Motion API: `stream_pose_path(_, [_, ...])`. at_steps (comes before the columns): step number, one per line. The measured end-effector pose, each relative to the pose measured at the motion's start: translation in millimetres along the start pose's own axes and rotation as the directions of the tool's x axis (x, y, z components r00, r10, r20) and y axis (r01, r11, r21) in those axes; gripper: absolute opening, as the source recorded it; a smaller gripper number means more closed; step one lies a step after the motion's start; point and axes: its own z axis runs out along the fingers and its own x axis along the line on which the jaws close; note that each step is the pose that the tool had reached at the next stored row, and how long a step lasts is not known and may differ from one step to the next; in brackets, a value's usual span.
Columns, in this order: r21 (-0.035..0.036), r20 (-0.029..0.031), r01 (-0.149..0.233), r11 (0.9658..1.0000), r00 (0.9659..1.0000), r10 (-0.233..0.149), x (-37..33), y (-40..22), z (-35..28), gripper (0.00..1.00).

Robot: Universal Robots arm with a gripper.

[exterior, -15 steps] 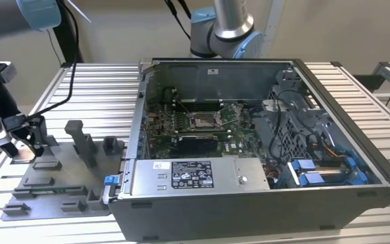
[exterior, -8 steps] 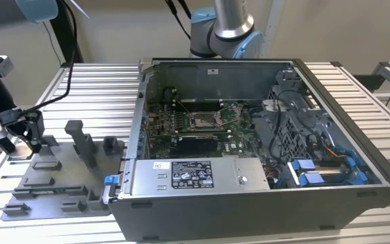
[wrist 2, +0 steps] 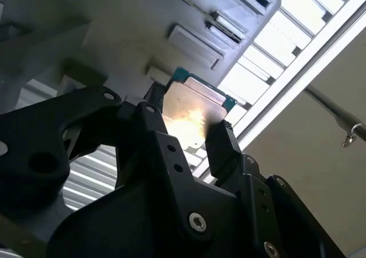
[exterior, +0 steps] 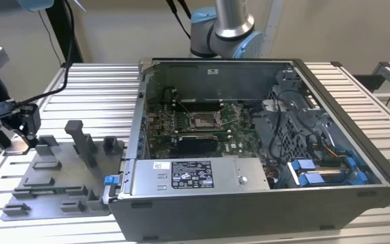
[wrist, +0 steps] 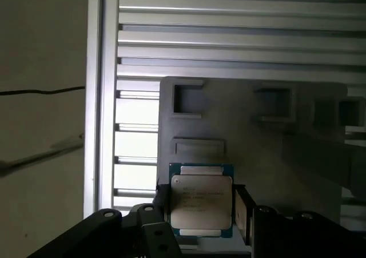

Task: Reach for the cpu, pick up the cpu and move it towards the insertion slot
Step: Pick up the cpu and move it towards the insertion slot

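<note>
The cpu [wrist: 201, 202] is clamped by the gripper [wrist 2: 186, 129] at the grey fixture [exterior: 53, 199]; the insertion slot [exterior: 204, 120], well apart towards the exterior view's right, is not yet reached.

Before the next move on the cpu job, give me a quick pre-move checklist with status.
1. The cpu sits between the tool's fingers: ok, they press on two opposite edges in both wrist views.
2. The cpu is level in the grip: cannot tell.
3. The cpu is clear of the grey fixture: cannot tell.
4. The insertion slot is uncovered: ok, nothing lies over it in the exterior view.
5. The tool is near the insertion slot: not ok, it is at the grey fixture's corner on the exterior view's left, outside the computer case.
</note>
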Motion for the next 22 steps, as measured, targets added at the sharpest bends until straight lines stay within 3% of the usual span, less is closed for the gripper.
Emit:
stream_pose_path(7, [-0.0002, 0.0, 0.0, 1.0, 1.0, 0.0, 0.1, 0.6, -17.7, 0.0])
stream_pose_path(22, [-0.0003, 0.0, 0.0, 1.0, 1.0, 0.0, 0.3, 2.4, -66.1, 0.0])
